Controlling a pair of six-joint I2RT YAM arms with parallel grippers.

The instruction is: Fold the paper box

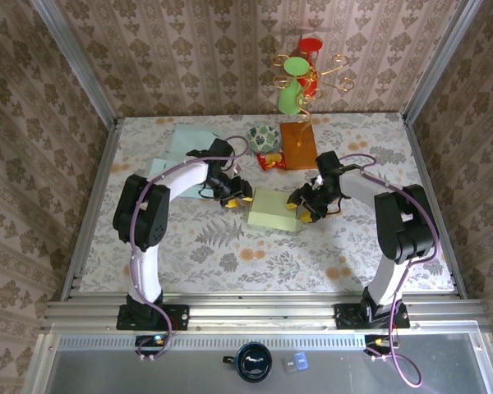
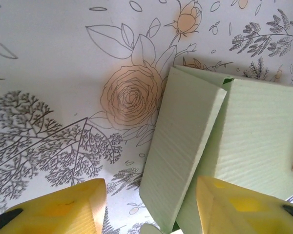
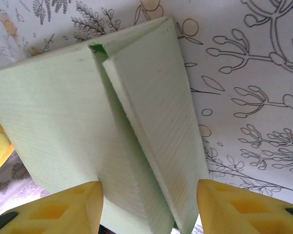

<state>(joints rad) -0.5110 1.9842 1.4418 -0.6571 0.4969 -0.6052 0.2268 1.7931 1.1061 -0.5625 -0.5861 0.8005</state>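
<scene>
Paper box: pale green, ribbed card; laid flat near the middle of the counter, between the two hands; one end flap is seen raised at each side in the wrist views.

Left hand: placed at the box's left edge; in the left wrist view its yellow fingers are spread wide apart, with the angled left flap standing between them; nothing is gripped; contact with the flap cannot be told.

Right hand: placed at the box's right edge; in the right wrist view its yellow fingers are likewise held apart, set to either side of the folded right flap; nothing is clamped.

Counter: covered with a floral-printed cloth.

Other items, at the far side: a green patterned ball; an orange panel just beside it; a red packet near both; pale blue sheets at the far left; a gilt wire stand bearing green and red cups.
</scene>
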